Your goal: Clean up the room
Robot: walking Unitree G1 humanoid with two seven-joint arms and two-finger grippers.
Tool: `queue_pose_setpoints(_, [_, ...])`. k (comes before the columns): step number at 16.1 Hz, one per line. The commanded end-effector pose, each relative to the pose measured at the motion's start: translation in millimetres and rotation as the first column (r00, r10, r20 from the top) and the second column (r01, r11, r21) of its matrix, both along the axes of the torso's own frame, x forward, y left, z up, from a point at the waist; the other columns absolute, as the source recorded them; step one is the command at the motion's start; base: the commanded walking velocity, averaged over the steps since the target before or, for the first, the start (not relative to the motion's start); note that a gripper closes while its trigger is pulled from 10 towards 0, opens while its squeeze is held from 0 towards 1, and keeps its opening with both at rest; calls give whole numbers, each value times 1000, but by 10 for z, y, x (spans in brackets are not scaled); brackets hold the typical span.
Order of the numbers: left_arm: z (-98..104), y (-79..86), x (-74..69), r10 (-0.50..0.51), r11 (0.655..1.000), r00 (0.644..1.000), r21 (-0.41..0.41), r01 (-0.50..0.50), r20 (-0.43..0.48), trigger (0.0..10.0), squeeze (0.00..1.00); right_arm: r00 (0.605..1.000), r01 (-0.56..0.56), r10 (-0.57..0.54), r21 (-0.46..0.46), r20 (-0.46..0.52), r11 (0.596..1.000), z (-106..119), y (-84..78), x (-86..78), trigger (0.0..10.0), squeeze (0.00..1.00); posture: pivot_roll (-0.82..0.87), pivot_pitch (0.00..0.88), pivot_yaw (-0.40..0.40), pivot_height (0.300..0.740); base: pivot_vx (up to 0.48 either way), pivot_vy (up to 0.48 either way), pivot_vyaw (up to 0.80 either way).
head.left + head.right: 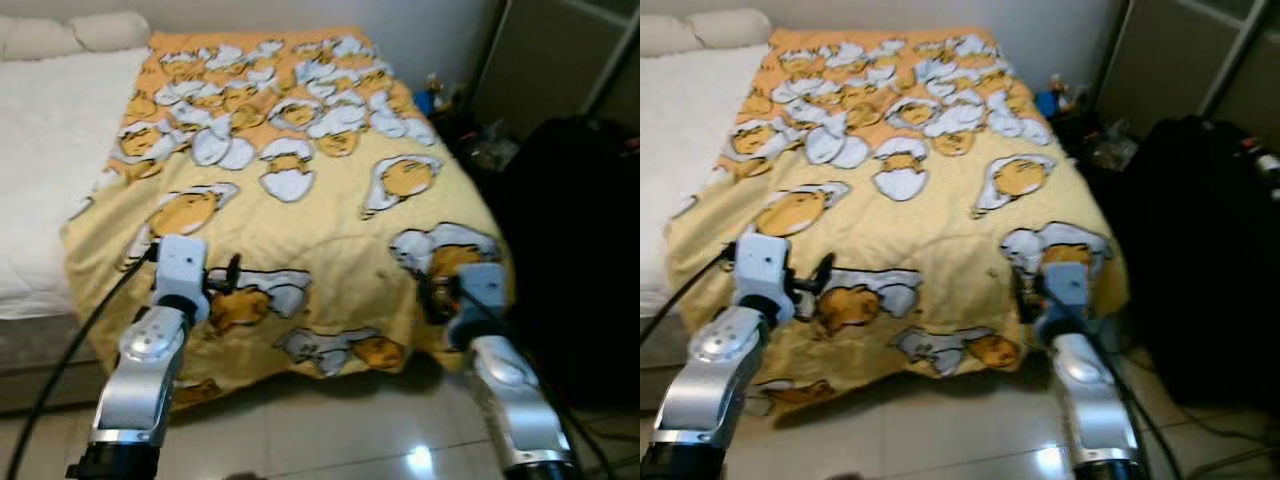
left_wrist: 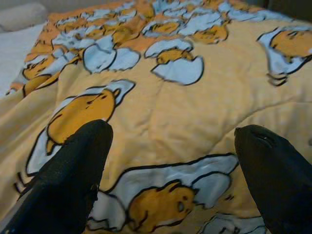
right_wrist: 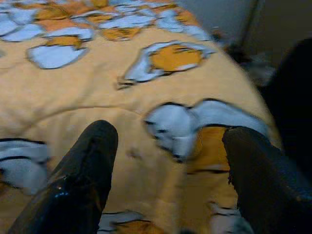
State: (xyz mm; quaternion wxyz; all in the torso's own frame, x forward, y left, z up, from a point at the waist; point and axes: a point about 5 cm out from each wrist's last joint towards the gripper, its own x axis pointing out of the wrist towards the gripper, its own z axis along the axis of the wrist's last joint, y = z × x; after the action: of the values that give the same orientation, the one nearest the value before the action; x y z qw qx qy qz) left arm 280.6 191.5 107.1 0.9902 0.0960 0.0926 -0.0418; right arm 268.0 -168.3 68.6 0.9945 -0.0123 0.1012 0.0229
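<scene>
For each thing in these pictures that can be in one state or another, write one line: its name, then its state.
Yellow blanket: spread flat over the bed, its near edge hanging over the foot end.
White sheet: uncovered along the robot's left of the bed.
Pillows: lying at the head of the bed.
Left gripper: open, poised above the blanket's near edge.
Right gripper: open, over the blanket's near right corner.

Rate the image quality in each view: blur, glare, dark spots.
Eye views: soft overall, glare on the floor tiles, dark shadow right of the bed. Left wrist view: blanket fairly sharp, black fingers blurred. Right wrist view: blurred throughout.
</scene>
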Motion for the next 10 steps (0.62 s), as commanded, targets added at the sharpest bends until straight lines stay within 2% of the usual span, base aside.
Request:
queue_pose_setpoints(1, [16,65,23,19,1000,1000,18,-19,5,10000,902,1000,-31,31,29,6,999,21,93,25,10000,0,-26,0,16,740,0,-255,0])
queue_pose_setpoints(2, [10,62,29,22,1000,1000,6,-22,0,10000,894,999,-32,32,39,-2,999,16,106,34,10000,0,-27,0,17,740,0,0,0])
queue_pose_setpoints(6, [4,42,40,12,1000,1000,12,-12,0,10000,867,1000,-23,22,50,14,998,39,99,60,10000,0,-29,0,18,740,0,0,-800])
queue_pose_setpoints(10, [-14,45,50,26,999,1000,-19,-26,-12,10000,784,1000,-8,8,42,7,999,37,72,80,10000,0,-36,0,21,740,0,0,-800])
